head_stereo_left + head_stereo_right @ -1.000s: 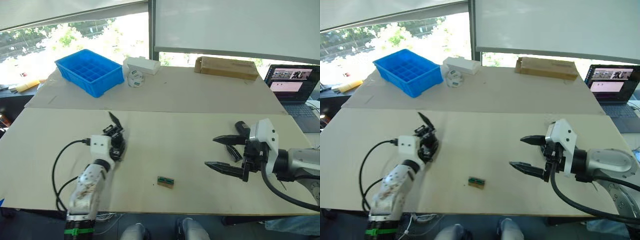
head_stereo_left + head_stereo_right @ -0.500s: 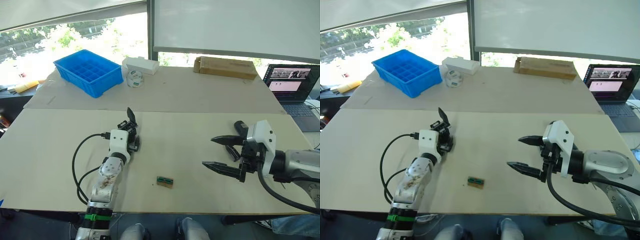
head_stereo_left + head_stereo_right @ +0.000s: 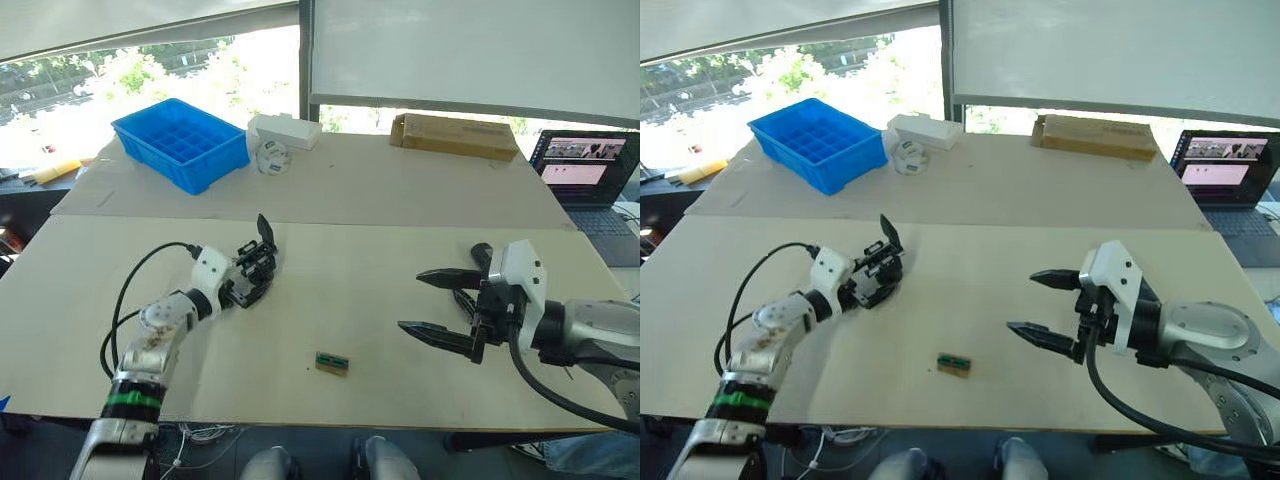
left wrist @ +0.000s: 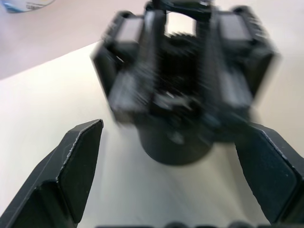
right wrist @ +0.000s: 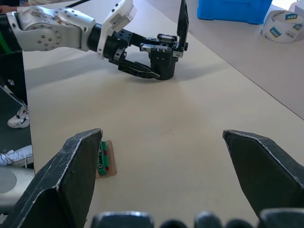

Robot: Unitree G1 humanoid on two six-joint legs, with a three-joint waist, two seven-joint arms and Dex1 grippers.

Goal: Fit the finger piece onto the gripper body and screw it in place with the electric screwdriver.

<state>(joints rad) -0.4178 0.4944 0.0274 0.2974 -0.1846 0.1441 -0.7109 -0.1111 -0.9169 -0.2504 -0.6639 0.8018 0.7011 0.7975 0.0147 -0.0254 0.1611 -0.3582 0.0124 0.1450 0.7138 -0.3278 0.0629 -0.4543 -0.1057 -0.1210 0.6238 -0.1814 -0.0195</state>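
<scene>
1. Left gripper point(image 3: 243, 287), fingers spread wide, reaches up to the gripper body point(image 3: 258, 272) on the pale table point(image 3: 340, 290); the wrist view shows a finger on either side of the squat round base with a gap at each side, nothing clamped.
2. Right gripper point(image 3: 440, 305) hangs open over the table's right half, its two black fingers pointing toward the middle and holding nothing.
3. Standing upright left of centre, the gripper body has its single pointed finger aimed up, well in from the near edge and just short of the seam where the far board begins.
4. Bare tabletop lies between the two grippers; a small brown-and-green block point(image 3: 331, 362) sits near the front edge, apart from both.
5. Along the far board stand a blue bin point(image 3: 182, 143), a white box point(image 3: 285, 130) and a cardboard box point(image 3: 452, 135), well clear of the arms; a laptop point(image 3: 588, 175) sits at the right edge.
6. Bent at the elbow, the left arm crosses from the near-left corner; the right forearm enters from the right side.
</scene>
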